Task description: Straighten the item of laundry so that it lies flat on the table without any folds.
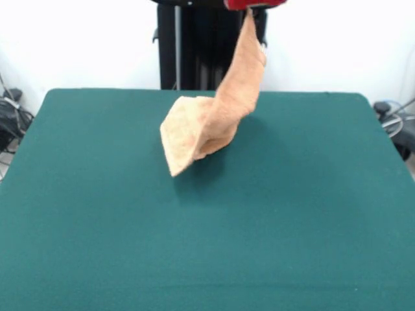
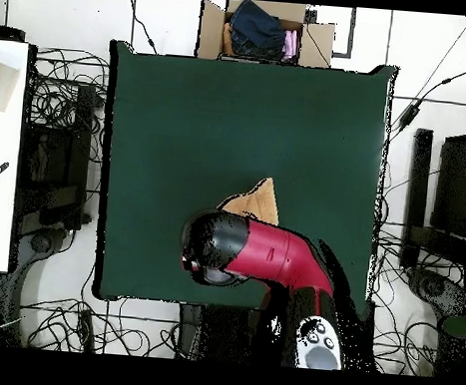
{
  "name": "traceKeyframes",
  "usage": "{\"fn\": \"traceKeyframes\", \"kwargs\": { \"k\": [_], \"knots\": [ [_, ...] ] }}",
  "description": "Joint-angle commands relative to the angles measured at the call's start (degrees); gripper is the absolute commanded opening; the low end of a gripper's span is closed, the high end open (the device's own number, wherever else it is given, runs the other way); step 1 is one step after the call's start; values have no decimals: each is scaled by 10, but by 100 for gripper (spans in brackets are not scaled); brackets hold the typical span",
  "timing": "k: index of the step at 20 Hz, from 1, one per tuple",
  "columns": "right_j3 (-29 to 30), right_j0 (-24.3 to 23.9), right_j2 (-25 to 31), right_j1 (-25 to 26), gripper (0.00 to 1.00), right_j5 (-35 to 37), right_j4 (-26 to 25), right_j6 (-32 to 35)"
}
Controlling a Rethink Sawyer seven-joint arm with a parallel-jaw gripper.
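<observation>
Towel (image 1: 214,116) hoisted by one corner from gripper (image 1: 254,5) at top edge; lower end folded and resting on green table (image 1: 292,214), mid-table toward the robot's side. Jaws cropped, but closed on the towel. Suggest dragging low away from the resting end, then lowering slowly to unroll the fold.
</observation>
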State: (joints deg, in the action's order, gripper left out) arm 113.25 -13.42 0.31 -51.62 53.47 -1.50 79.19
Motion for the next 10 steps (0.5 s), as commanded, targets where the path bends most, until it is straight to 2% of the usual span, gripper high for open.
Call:
{"fn": "traceKeyframes", "kwargs": {
  "k": [1,6,10],
  "knots": [
    [-25,34,26,55,0,-77,-12,114],
    [-24,58,10,76,0,-119,-10,137],
    [-42,82,-11,84,0,-109,-13,154]
  ]
}}
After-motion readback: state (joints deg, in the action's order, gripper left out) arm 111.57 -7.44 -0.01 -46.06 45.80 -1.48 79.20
